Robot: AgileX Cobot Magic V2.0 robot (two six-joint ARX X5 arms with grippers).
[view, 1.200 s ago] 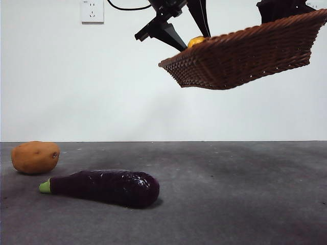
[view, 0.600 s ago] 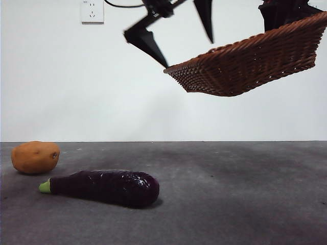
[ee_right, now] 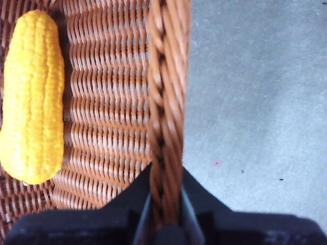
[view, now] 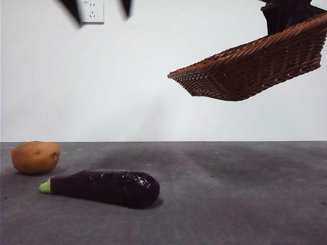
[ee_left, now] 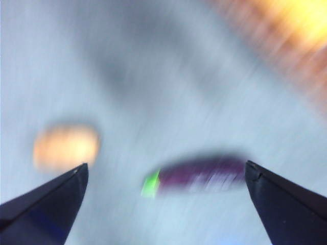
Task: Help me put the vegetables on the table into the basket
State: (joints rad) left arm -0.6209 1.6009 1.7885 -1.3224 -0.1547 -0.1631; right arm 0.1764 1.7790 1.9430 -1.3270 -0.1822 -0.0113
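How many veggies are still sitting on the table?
2. The potato lies at the far left of the table, and the eggplant lies just in front of it. The corn is already inside the lifted basket.

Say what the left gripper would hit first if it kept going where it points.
Probably the eggplant, which lies between the open left gripper tips in the blurred wrist view; the potato sits off to one side.

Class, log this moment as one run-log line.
corn: in basket | right pincer: shut on basket rim, aloft | left pincer: open, empty | potato, eggplant: on table
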